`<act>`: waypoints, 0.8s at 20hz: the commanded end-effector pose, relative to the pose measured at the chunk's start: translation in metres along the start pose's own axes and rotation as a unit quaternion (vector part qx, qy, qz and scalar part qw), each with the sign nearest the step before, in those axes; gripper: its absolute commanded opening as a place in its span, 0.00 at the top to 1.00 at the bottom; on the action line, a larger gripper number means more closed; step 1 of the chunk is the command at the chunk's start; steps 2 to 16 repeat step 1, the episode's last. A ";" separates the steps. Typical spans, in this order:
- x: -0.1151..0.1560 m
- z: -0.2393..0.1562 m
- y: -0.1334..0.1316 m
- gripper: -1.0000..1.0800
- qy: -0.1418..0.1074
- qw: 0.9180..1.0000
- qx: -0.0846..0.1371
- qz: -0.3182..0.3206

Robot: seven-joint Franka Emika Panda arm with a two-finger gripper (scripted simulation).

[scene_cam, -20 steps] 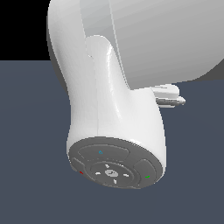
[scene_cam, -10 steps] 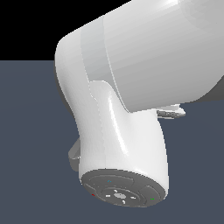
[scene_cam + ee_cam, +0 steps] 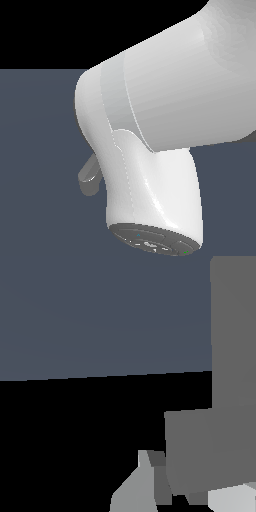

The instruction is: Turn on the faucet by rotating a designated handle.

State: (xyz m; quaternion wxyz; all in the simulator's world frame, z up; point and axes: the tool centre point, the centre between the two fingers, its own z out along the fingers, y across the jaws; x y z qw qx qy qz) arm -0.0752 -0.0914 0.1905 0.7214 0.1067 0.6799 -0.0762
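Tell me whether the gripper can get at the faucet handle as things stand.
Probably, but unconfirmed. The arm hides nearly all of the faucet from outside, and the wrist view shows grey faucet parts very close, with no clear handle.

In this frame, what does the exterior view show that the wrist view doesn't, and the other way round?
Only the exterior view shows the white arm filling most of the picture, with a grey rounded faucet part peeking out at the exterior view's left. Only the wrist view shows flat grey faucet surfaces close up, plus a pale fingertip. Both share the dark blue-grey floor and black background.
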 end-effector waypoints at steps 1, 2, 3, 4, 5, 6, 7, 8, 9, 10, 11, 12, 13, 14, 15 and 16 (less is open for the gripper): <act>0.022 0.002 0.008 1.00 0.027 0.999 -0.014 -0.015; 0.022 0.002 0.008 1.00 0.027 0.999 -0.014 -0.015; 0.022 0.002 0.008 1.00 0.027 0.999 -0.014 -0.015; 0.022 0.002 0.008 1.00 0.027 0.999 -0.014 -0.015; 0.022 0.002 0.008 1.00 0.027 0.999 -0.014 -0.015; 0.022 0.002 0.008 1.00 0.027 0.999 -0.014 -0.015; 0.022 0.002 0.008 1.00 0.027 0.999 -0.014 -0.015; 0.022 0.002 0.008 1.00 0.027 0.999 -0.014 -0.015; 0.022 0.002 0.008 1.00 0.027 0.999 -0.014 -0.015; 0.022 0.002 0.008 1.00 0.027 0.999 -0.014 -0.015; 0.022 0.002 0.008 1.00 0.027 0.999 -0.014 -0.015; 0.022 0.002 0.008 1.00 0.027 0.999 -0.014 -0.015; 0.022 0.002 0.008 1.00 0.027 0.999 -0.014 -0.015; 0.022 0.002 0.008 1.00 0.027 0.999 -0.014 -0.015; 0.022 0.002 0.008 1.00 0.027 0.999 -0.014 -0.015; 0.022 0.002 0.008 1.00 0.027 0.999 -0.014 -0.015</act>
